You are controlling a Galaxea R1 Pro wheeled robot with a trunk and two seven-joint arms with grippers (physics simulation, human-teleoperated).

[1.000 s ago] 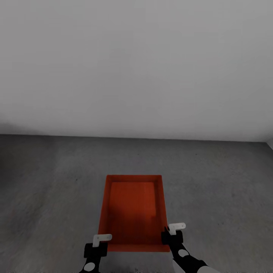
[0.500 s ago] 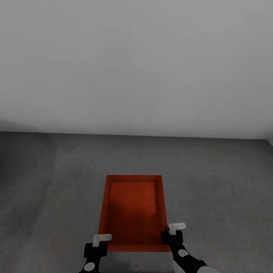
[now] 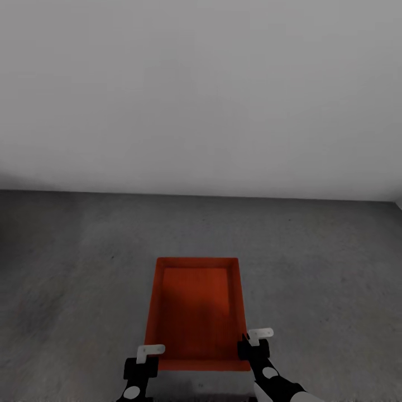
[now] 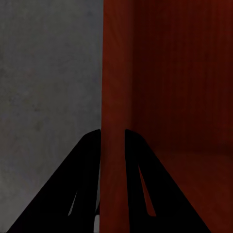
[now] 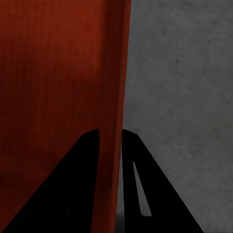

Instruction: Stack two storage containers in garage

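One orange-red storage container [image 3: 196, 312] is in view, held out in front of the robot over the dark grey concrete floor [image 3: 324, 268] before a plain white-grey wall [image 3: 201, 95]. Two grippers grasp it: the left gripper [image 4: 112, 138] pinches its left wall, the right gripper [image 5: 110, 138] its right wall, both clamped tight

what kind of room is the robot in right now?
Probably a garage or similar bare utility room: rough dark grey concrete-like floor, a plain white-grey wall, no furniture in sight. Both grippers hold an orange-red storage container.
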